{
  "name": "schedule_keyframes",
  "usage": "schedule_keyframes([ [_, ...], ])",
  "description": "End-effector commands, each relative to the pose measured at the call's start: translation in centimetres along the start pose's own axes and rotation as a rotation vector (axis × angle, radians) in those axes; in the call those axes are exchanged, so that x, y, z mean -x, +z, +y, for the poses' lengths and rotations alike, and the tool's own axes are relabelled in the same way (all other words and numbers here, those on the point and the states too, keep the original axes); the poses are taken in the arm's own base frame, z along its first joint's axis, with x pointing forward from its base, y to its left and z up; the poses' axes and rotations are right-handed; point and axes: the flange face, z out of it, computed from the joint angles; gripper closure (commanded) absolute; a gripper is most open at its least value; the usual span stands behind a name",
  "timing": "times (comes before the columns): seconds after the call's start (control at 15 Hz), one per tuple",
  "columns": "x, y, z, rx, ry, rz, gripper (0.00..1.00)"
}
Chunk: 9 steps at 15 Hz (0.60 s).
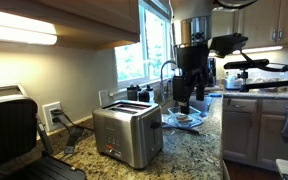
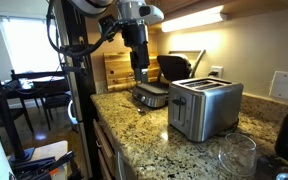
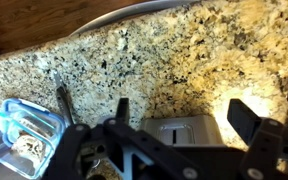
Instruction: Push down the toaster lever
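Observation:
The brushed steel toaster (image 1: 127,135) stands on the granite counter, also in an exterior view (image 2: 206,108). My gripper (image 1: 184,100) hangs open and empty above the counter, some way from the toaster's end and apart from it; in an exterior view (image 2: 142,78) it hovers over a glass container with a blue rim (image 2: 151,96). In the wrist view the open fingers (image 3: 182,106) frame a steel end face with a dark vertical slot (image 3: 184,130), which looks like the toaster's lever end. The gripper body partly hides it.
A large dark grill appliance (image 1: 9,135) sits beside the toaster. A glass container with a blue rim (image 3: 19,132) and a dark-handled utensil (image 3: 62,95) lie on the granite. A clear glass bowl (image 2: 232,155) stands near the counter's front. A faucet (image 1: 167,72) is by the window.

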Motion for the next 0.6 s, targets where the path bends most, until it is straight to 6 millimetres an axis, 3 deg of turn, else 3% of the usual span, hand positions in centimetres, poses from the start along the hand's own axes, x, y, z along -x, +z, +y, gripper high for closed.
schedule_keyframes([
  [0.0, -2.2, -0.1, 1.9, -0.067, -0.02, 0.021, 0.0],
  [0.27, -4.7, 0.5, 2.9, -0.16, -0.118, 0.081, 0.0],
  [0.53, -6.4, 1.7, 2.1, -0.256, -0.187, 0.101, 0.0],
])
